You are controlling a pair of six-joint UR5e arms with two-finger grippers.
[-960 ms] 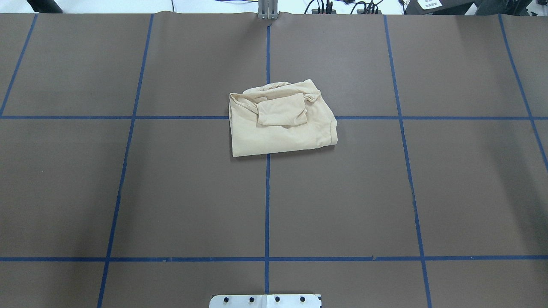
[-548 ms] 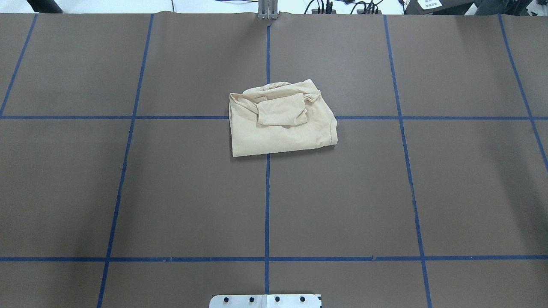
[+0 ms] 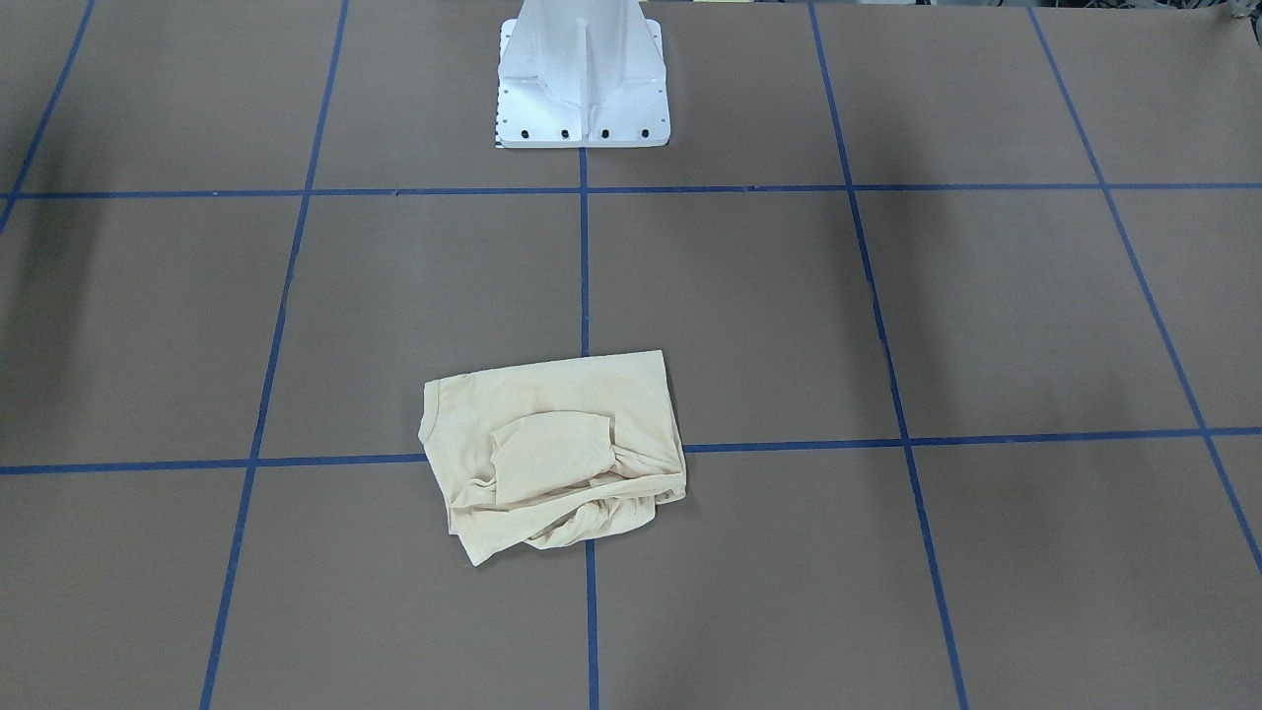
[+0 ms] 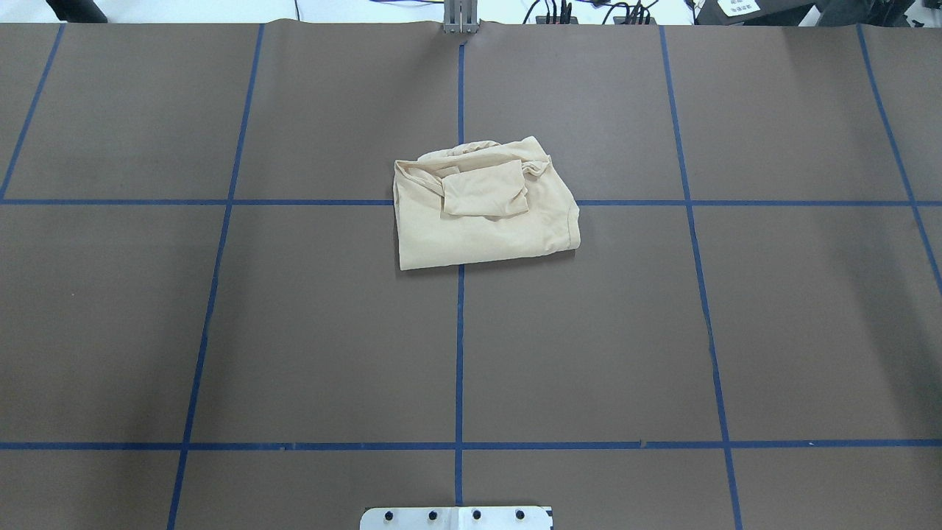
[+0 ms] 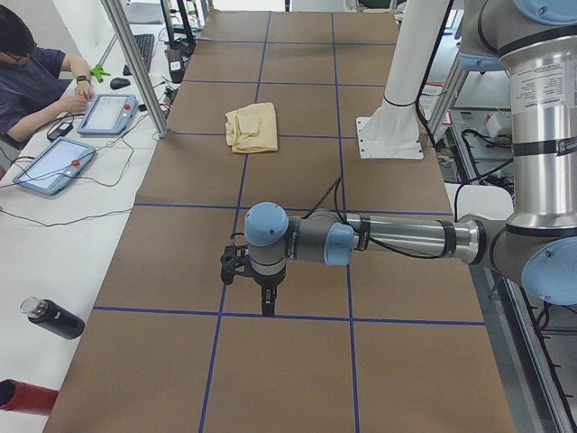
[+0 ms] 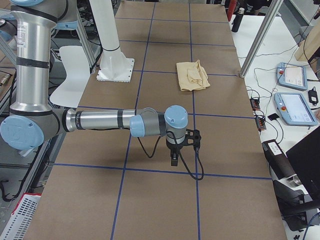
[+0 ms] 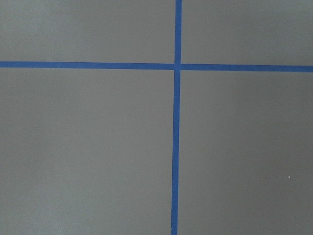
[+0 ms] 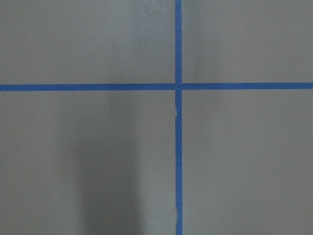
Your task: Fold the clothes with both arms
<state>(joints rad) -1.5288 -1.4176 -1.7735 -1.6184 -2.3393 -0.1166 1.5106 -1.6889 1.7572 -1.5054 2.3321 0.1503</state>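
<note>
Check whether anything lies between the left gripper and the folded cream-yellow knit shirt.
Nothing visible does. Only bare brown paper-covered table lies between the black left gripper and the cream-yellow folded knit shirt.
</note>
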